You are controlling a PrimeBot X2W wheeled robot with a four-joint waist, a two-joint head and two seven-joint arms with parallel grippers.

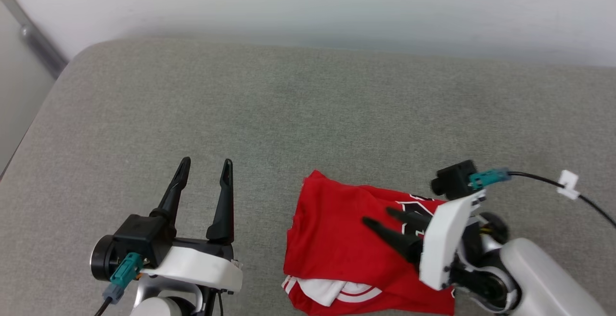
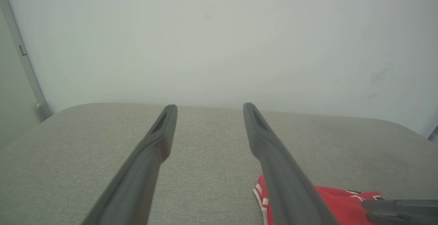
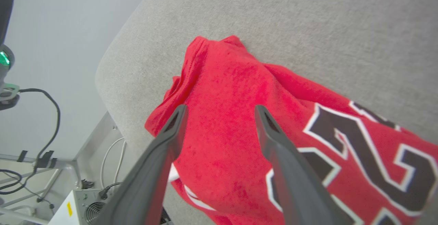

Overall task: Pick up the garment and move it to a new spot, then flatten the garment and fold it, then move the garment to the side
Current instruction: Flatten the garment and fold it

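Red garment (image 1: pixel 332 244) just under the right hand (image 1: pixel 377 215)

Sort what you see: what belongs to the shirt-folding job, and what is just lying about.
Job:
shirt, lying on the grey pad
right hand, open over the shirt
left hand, open, beside the shirt

Lying about:
wall
cable
fan box, below the pad's edge
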